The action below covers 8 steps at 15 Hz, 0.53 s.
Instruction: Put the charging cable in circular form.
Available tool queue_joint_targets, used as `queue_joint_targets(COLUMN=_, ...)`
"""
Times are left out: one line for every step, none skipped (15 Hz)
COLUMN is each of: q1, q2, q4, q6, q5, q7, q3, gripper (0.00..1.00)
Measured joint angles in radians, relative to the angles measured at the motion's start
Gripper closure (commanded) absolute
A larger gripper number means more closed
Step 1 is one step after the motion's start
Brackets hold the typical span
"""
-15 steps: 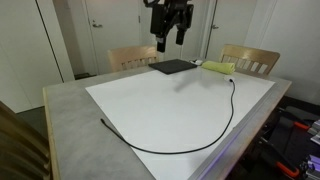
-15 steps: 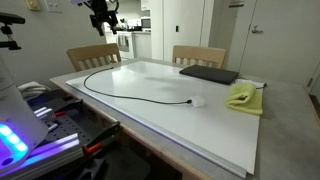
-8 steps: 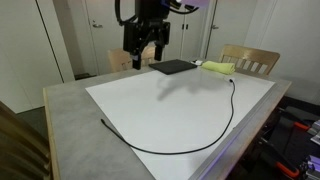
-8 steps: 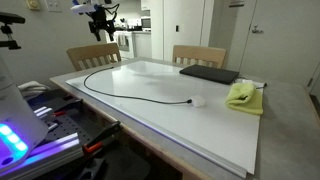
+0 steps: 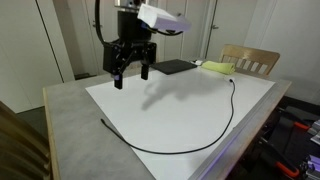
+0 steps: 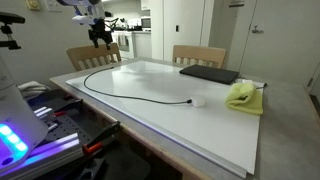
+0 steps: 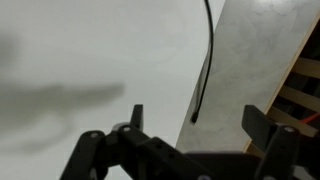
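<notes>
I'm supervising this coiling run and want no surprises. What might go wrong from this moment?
The charging cable is thin and lies flat on the white board, so the open claw may miss it or scrape the board. Its end sits by the board's edge; a nudge might push it off.

The arm [image 5: 160,17] has a smooth white, rounded shell on its last link, with darker parts behind it. The gripper [image 5: 132,76] below is all black. Its two thick fingers [image 5: 118,72] are made of jointed bars, and the wrist view shows round pivot pins on them.
</notes>
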Motion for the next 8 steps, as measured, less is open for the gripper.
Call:
queue_joint_targets(q1=0.007, q2=0.011, q4=0.004, q6=0.007, q5=0.005, q7=0.009, q3=-0.004, gripper=0.0)
queue_joint_targets(q1=0.012, q2=0.016, q4=0.005, q6=0.008, q5=0.006, q7=0.01, q3=-0.008, gripper=0.0)
queue_joint_targets(q1=0.015, q2=0.015, q4=0.005, q6=0.007, q5=0.006, q7=0.01, q3=-0.01, gripper=0.0)
queue_joint_targets(q1=0.017, q2=0.014, q4=0.005, q6=0.007, q5=0.006, q7=0.01, q3=-0.012, gripper=0.0)
queue_joint_targets(q1=0.017, q2=0.012, q4=0.005, q6=0.007, q5=0.006, q7=0.01, q3=-0.013, gripper=0.0)
queue_joint_targets(q1=0.018, q2=0.012, q4=0.005, q6=0.007, q5=0.006, q7=0.01, q3=-0.014, gripper=0.0)
queue_joint_targets(q1=0.02, q2=0.012, q4=0.005, q6=0.007, q5=0.006, q7=0.01, q3=-0.016, gripper=0.0)
queue_joint_targets(q1=0.022, q2=0.01, q4=0.005, q6=0.007, q5=0.005, q7=0.01, q3=-0.017, gripper=0.0)
